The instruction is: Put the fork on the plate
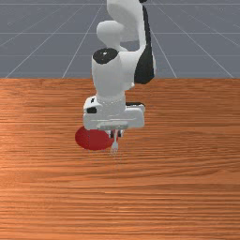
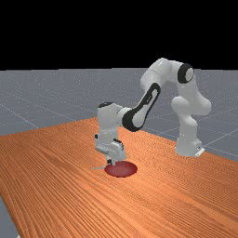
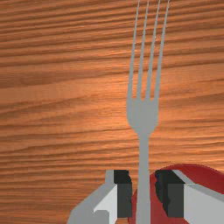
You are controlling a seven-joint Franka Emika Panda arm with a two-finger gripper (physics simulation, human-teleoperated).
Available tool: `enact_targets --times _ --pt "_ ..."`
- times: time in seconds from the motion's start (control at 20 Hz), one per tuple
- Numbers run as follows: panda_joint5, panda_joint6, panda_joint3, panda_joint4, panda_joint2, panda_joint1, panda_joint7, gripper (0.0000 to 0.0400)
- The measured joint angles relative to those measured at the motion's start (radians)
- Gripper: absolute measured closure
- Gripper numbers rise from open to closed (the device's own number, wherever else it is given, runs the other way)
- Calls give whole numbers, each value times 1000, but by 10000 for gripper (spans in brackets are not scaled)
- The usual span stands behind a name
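In the front view my gripper [image 1: 116,134] is low over the right edge of the red plate [image 1: 89,138]. The grey fork [image 1: 114,147] has its tines beyond the plate, toward the camera. Its handle runs back under the hand, where the rest is hidden. From the far view, the fork [image 2: 97,168] juts out left of the plate [image 2: 124,170]. In the wrist view the handle of the fork [image 3: 142,116] passes between the fingers of the open gripper [image 3: 144,192], a narrow gap on either side, and overlaps the plate [image 3: 199,173].
Wooden table [image 1: 187,187] surrounds the plate and fork. The arm reaches in from behind the plate in the front view, and its hand covers part of the plate's rear edge.
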Motion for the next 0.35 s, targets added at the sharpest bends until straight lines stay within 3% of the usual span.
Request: enact_targets --times 0.15,0.35 --pt "2 13 -38 -222 -175 -26 -31 306" --pt "-38 251 -104 -529 -183 -72 -102 306"
